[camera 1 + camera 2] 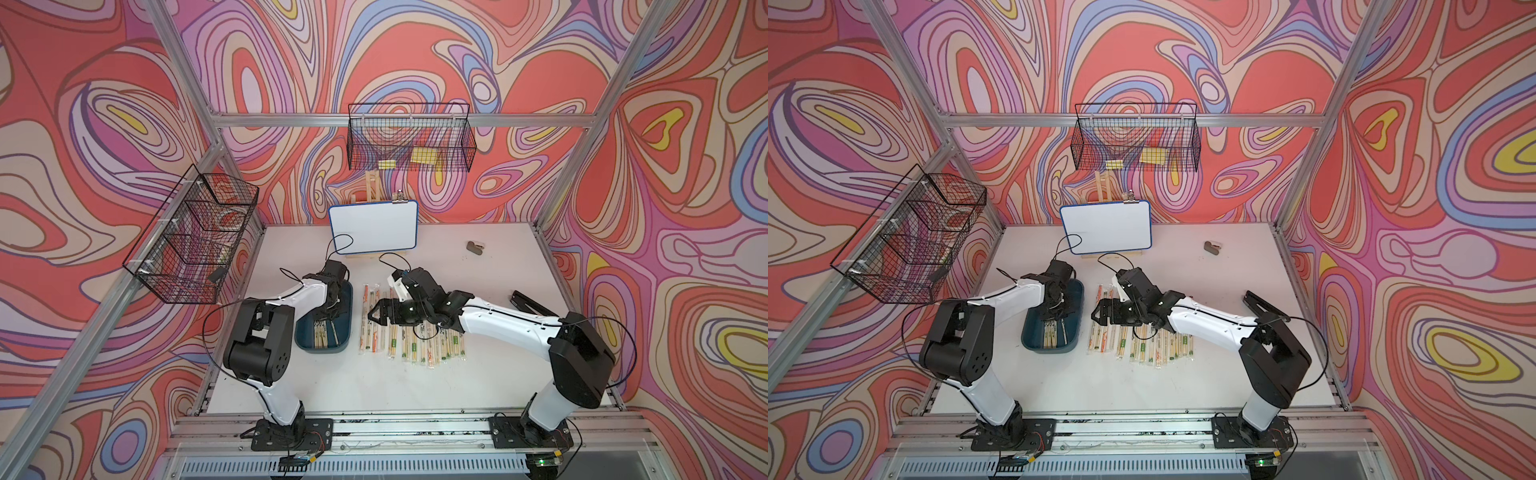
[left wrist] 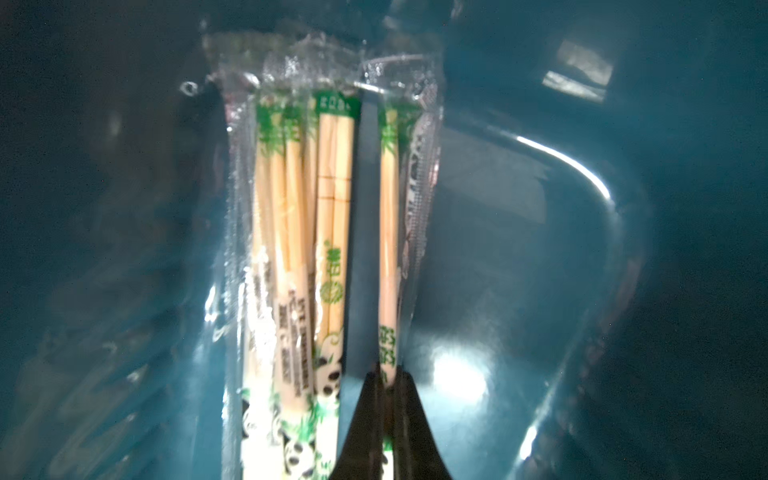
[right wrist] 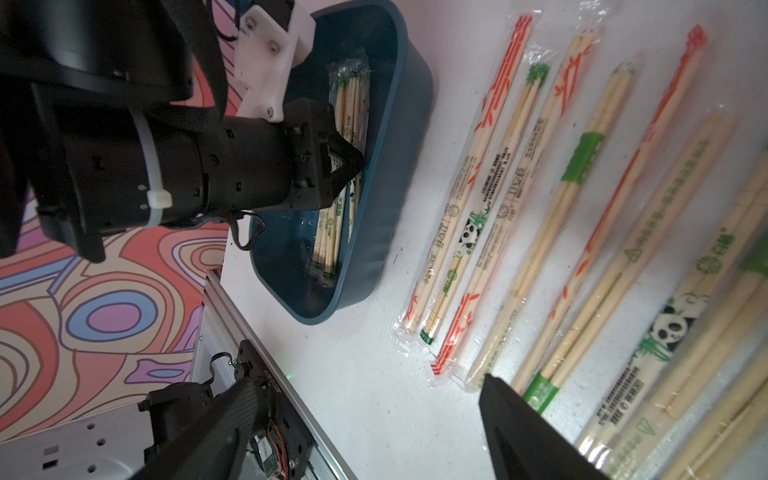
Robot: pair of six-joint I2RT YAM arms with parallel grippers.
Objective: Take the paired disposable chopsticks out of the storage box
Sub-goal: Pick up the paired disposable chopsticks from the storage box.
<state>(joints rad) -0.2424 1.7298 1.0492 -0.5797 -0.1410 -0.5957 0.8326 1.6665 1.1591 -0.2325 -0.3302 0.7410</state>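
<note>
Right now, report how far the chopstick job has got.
Done: many sleeved pairs lie in a row on the table beside the storage box. In hand: the left gripper is down in the box, fingers shut on one pair. Left: a small bundle of pairs in the box.

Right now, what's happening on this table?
The left gripper is down inside the teal storage box, shut on one sleeved chopstick pair. A few other pairs lie beside it in the box. The right gripper hangs open, holding nothing, above the row of sleeved pairs laid out on the white table next to the box.
</note>
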